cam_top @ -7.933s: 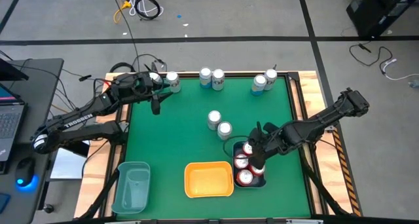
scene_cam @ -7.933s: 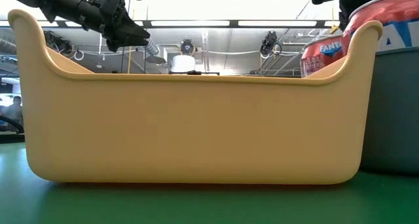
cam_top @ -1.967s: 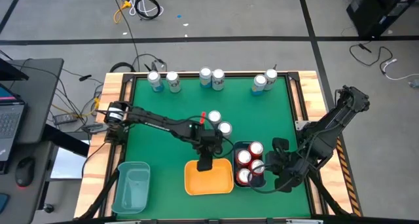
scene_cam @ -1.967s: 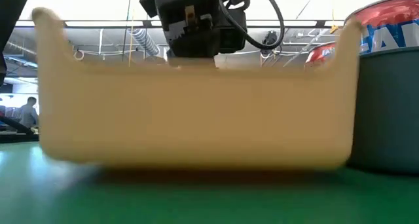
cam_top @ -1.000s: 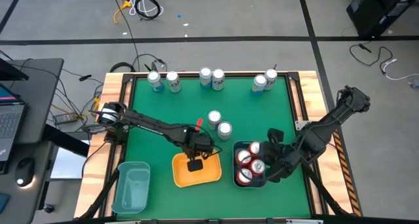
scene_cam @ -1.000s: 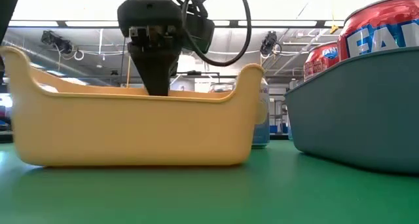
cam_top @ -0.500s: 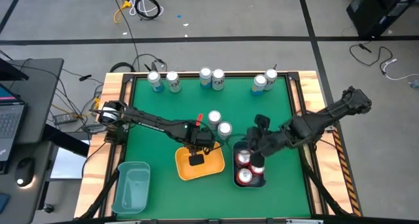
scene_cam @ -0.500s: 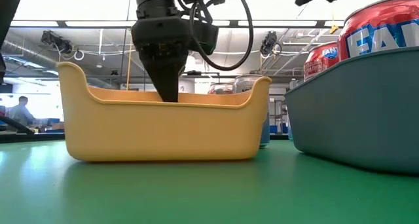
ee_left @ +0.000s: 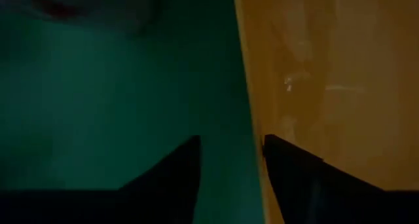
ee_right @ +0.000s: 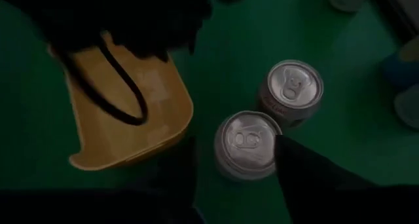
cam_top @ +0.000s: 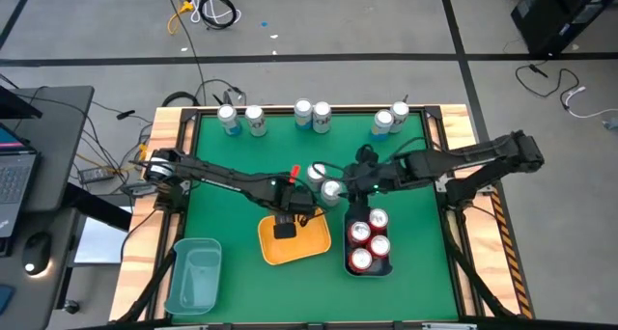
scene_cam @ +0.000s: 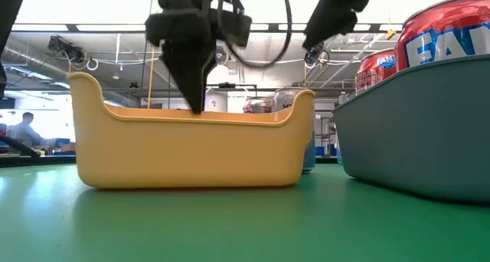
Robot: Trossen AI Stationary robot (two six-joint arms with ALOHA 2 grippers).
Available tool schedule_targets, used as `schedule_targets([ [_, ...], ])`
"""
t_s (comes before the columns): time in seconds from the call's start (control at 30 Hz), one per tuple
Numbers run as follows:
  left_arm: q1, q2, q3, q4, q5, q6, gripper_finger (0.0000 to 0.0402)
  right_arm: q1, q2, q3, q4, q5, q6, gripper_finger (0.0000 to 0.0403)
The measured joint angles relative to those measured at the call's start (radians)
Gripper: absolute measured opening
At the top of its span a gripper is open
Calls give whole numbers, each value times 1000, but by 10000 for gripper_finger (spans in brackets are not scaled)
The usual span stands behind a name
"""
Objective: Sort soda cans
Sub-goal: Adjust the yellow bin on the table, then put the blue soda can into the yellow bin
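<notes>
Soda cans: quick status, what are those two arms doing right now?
Left gripper open astride the yellow bin wall. Right gripper open over two silver cans mid-table. Four red cans binned. Nothing in the way.

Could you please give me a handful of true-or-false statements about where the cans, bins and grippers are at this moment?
1. The dark bin holds four red cans. True.
2. The yellow bin has silver cans inside. False: no cans show in it.
3. The left gripper is at the yellow bin's wall, fingers parted. True.
4. The right gripper is above the teal bin. False: it is over the two silver cans mid-table.
5. Six silver cans stand along the far edge. True.
</notes>
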Motion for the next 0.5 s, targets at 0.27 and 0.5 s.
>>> schedule_targets([
  [0.27,-27,-168,-31,52,-173,7,198,-4,94,0,52,-3,-48,329],
  [0.5,-32,-442,-295,442,-64,27,198,-32,186,0,47,1,-87,379],
])
